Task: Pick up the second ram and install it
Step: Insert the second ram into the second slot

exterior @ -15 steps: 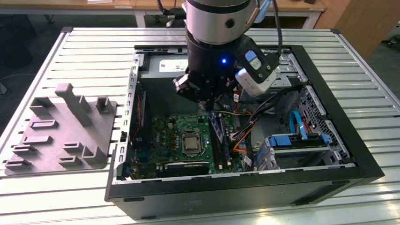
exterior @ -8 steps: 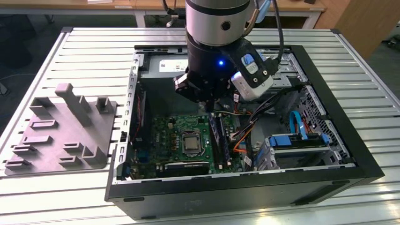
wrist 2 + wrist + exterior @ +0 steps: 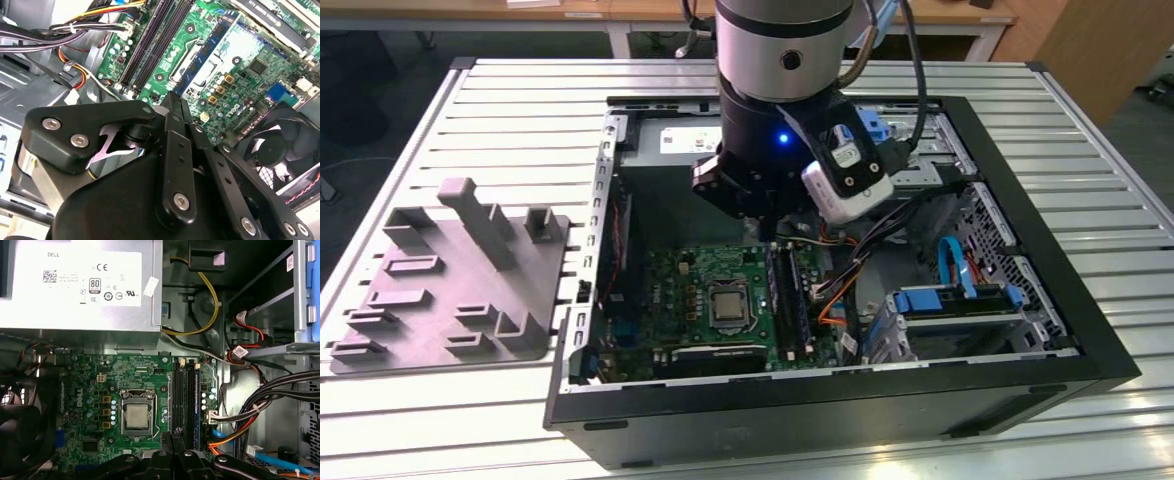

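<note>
My gripper (image 3: pixel 172 98) hangs over the green motherboard (image 3: pixel 100 405) inside the open computer case (image 3: pixel 1014 350). Its two black fingers meet at the tips, shut, and I see a thin RAM stick between them. In the first wrist view the gripper (image 3: pixel 172 436) sits over the near end of the long black memory slots (image 3: pixel 185 400). The same slots (image 3: pixel 150 45) run away from the fingertips in the second wrist view. The second ram does not sit in those slots; it is held at my fingertips above the board.
A grey slotted holder block (image 3: pixel 454 280) lies on the slatted table at the exterior view's left, outside the case. Inside are the power supply (image 3: pixel 80 285), a black fan (image 3: pixel 280 145), cable bundles (image 3: pixel 265 400) and a blue drive bracket (image 3: pixel 961 300).
</note>
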`<state>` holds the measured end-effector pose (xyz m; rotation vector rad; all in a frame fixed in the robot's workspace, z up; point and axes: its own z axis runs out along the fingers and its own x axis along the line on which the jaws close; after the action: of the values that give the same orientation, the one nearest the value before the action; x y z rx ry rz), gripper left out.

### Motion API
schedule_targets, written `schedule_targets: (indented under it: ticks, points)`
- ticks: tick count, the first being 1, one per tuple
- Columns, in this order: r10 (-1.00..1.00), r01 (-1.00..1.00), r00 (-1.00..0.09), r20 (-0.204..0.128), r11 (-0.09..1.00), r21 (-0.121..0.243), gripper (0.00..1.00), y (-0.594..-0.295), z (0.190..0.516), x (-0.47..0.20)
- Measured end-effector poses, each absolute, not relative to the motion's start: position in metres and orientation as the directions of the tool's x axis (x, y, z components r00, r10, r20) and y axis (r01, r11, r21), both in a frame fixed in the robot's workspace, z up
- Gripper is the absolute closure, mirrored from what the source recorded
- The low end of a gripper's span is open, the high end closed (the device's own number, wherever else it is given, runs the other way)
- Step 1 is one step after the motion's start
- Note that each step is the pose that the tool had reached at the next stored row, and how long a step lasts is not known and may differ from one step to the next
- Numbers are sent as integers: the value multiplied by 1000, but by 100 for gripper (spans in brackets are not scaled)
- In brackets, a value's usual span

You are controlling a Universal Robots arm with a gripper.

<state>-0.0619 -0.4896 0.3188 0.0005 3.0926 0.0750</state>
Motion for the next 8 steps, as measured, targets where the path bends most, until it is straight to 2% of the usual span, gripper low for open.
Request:
schedule_targets:
  ticks: [8]
  points:
    - [-21,-24,-999,-48,999,49,89,-490,314,-61]
